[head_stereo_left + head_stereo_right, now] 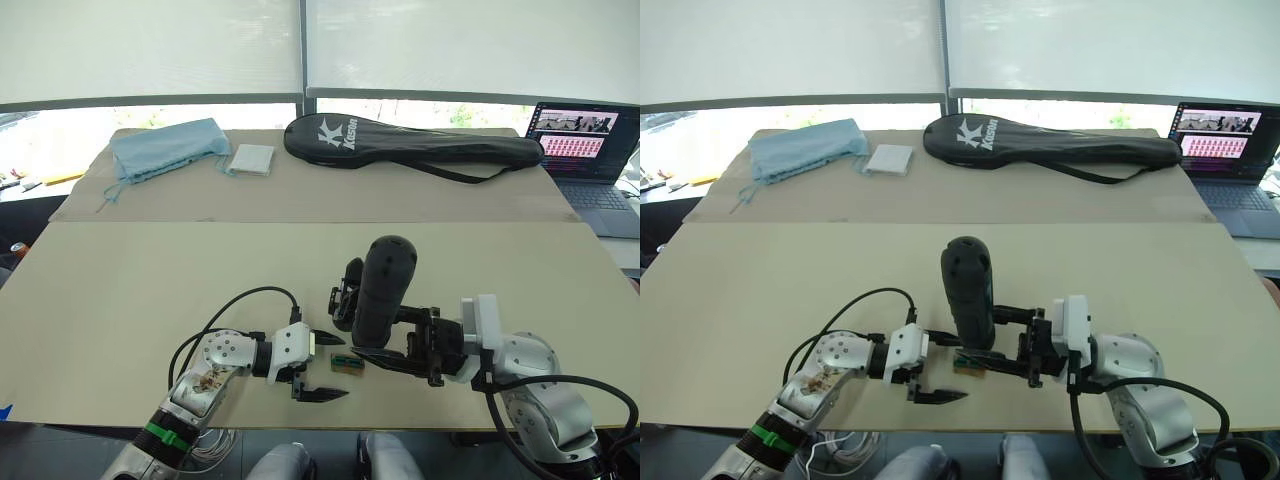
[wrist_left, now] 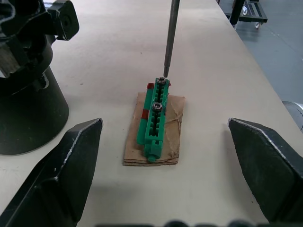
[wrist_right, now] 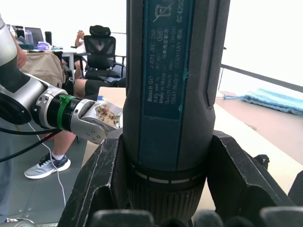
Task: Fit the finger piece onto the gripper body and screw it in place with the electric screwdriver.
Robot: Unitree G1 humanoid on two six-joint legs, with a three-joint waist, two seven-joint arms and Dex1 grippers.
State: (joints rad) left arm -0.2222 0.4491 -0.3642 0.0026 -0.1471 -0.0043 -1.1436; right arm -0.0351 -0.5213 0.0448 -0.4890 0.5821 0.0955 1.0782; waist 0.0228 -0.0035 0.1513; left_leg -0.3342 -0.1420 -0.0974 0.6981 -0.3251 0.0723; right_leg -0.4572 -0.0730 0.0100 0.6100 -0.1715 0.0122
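Right end effector (image 1: 1008,345) is clamped around the lower body of the electric screwdriver (image 1: 970,290), which stands upright with its rounded end up and its metal bit (image 2: 171,38) pointing down. In the left wrist view the bit tip sits on or just above the end screw of a green screw holder (image 2: 155,118), a slotted green strip on a brown card backing, lying flat on the desk (image 1: 130,300). A second screw head shows further along the strip.

Left end effector (image 1: 322,368) is wide open and holds nothing; its two black fingers straddle the screw holder, one on either side and well clear of it. The holder lies straight ahead of this end effector, long axis running along the approach line.

Gripper body (image 1: 347,295) stands on the desk just behind the screwdriver, at about 11 o'clock from it in the left eye view. In the left wrist view its black round base (image 2: 28,113) sits just beside the holder. The finger piece cannot be picked out separately.

Judgement: the step in hand appears to be taking a screw onto the bit. The governing relation is vertical alignment of the bit over the end screw head; the right arm carries that. The left arm is nearer the holder and is placed to steady it if needed. A tilted bit risks slipping off the screw or shifting the light holder.
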